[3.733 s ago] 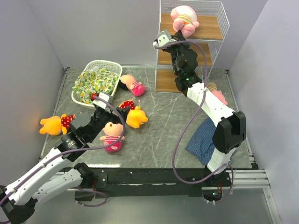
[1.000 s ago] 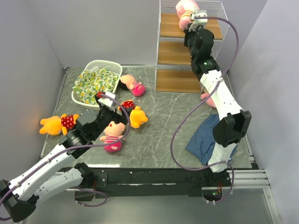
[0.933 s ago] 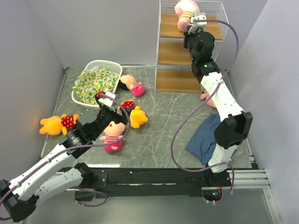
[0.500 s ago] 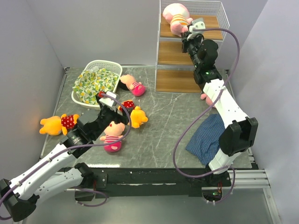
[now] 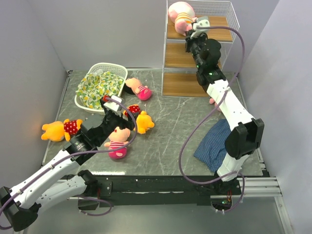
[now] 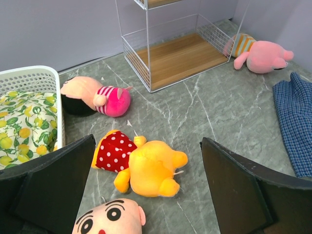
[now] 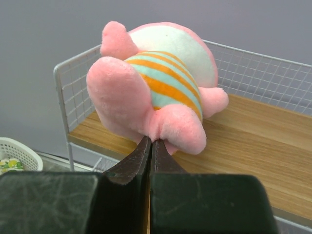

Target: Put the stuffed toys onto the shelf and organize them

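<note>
While its arm reaches high toward 12 o'clock, the right gripper [image 7: 151, 143] pinches the striped piglet [image 7: 156, 87] on the shelf [image 7: 243, 141]; the left gripper [image 6: 146, 190], low at 9 o'clock, gapes wide.

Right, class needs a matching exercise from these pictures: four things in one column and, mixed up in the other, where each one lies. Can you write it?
Things
1. lemon-print cloth
2. blue plaid cloth
3. striped piglet at the right gripper
4. doll lying farthest back

Places
A. shelf, top board
B. table, beside the basket
C. inside the white basket
D. table's right side, toward the near edge

Pairs: 1-C, 2-D, 3-A, 4-B
</note>
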